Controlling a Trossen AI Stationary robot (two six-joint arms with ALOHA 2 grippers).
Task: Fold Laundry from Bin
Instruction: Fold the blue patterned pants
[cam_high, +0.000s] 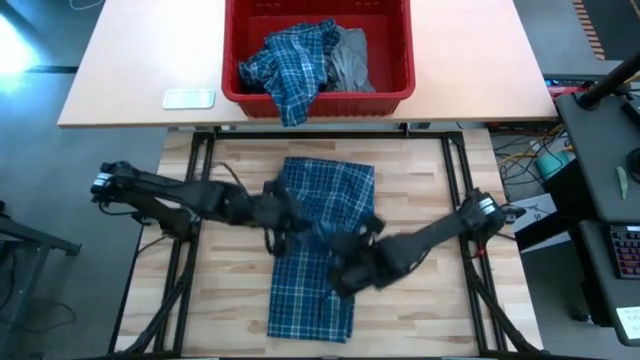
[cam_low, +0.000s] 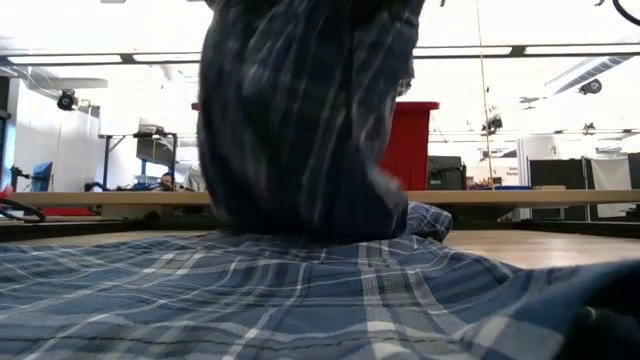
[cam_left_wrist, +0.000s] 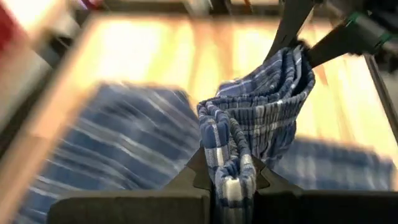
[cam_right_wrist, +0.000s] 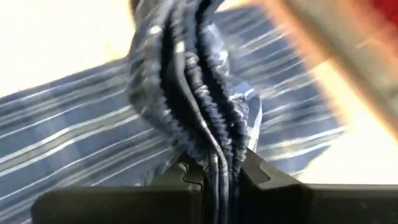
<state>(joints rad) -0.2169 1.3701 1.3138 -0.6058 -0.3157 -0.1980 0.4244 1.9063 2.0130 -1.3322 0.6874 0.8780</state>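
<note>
A blue-and-white plaid garment (cam_high: 325, 200) lies lengthwise down the middle of the wooden table, its near end (cam_high: 310, 315) flat on the boards. Its waistband end is bunched up and raised between my two grippers; in the low view it hangs as a dark fold (cam_low: 300, 120) over the flat cloth (cam_low: 250, 300). My left gripper (cam_high: 285, 215) is shut on the garment's left side, my right gripper (cam_high: 350, 255) on its right side. The red bin (cam_high: 318, 95) stands beyond the table's far edge with more laundry in it. My left gripper pinches a gathered, ribbed band of the plaid garment (cam_left_wrist: 233, 180) between its two fingers, several layers bunched together. The band runs up and away from the fingers in a loop toward my other gripper, lifted off the cloth below. My right gripper pinches the same gathered band (cam_right_wrist: 214, 168) between its two fingers, several folds side by side. The fingers slant down from the table's right side. The held cloth rises clear of the table while the rest of the garment lies flat beneath.
In the bin, a second plaid garment (cam_high: 290, 65) hangs over the near rim beside a grey one (cam_high: 350, 60). A small pale flat object (cam_high: 188, 98) lies on the light tabletop left of the bin. Bare wood shows left and right of the garment.
</note>
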